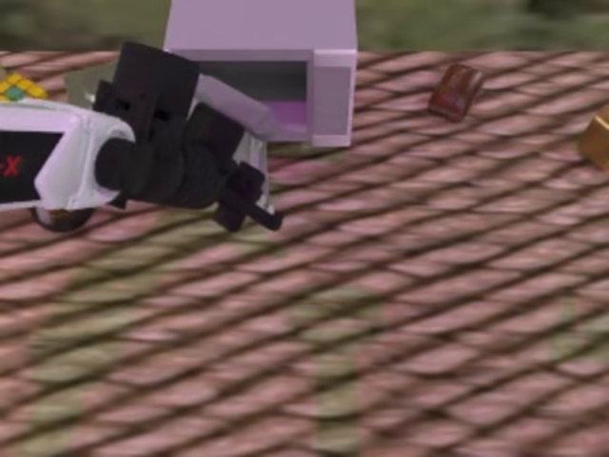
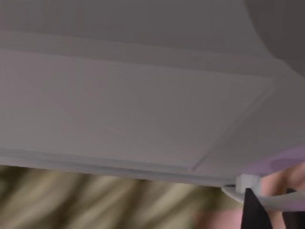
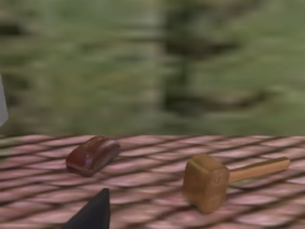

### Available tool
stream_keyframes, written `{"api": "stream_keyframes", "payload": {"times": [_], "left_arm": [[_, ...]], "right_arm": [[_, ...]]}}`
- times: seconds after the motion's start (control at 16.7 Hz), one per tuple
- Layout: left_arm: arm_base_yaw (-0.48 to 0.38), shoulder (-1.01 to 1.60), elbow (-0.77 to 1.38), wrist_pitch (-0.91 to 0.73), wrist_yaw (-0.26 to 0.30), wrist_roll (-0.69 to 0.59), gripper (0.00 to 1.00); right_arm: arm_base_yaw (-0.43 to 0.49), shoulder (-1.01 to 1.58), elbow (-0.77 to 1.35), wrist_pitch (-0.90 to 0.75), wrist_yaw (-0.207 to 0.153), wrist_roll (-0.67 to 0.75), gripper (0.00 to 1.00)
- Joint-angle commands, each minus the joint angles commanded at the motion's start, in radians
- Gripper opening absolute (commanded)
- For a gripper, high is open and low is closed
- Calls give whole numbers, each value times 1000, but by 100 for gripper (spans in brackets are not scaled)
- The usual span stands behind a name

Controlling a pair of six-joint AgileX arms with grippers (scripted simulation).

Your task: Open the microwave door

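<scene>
Microwave (image 1: 285,43): stood at the far edge of the table (image 1: 400,314), left of centre.
Microwave door (image 1: 249,112): was swung partly open toward the near left.
Left gripper (image 1: 249,205): was at the door's outer edge; grip could not be told.
Right arm: only a dark fingertip (image 3: 93,212) was seen, near a brown block (image 3: 93,155) and a wooden mallet (image 3: 209,181).

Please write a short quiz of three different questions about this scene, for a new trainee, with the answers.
1. True or false: the microwave door is fully shut.
2. Which arm is at the microwave? A) left B) right C) both
3. Fill in: on the table, right of the microwave, a small brown block lies, and nearer the right edge a wooden ____.

Key
1. False. The door is swung out and the purple inside shows.
2. A. The left gripper is by the door's outer edge; the right arm does not show in the top view.
3. mallet
</scene>
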Motion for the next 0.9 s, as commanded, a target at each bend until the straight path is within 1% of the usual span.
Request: {"api": "stream_keyframes", "payload": {"times": [0.48, 0.9], "left_arm": [[38, -15, -14, -16, 47, 75, 0], [39, -15, -14, -17, 48, 76, 0]], "right_arm": [[0, 0, 0, 0, 0, 0, 100], [0, 0, 0, 0, 0, 0, 100]]}}
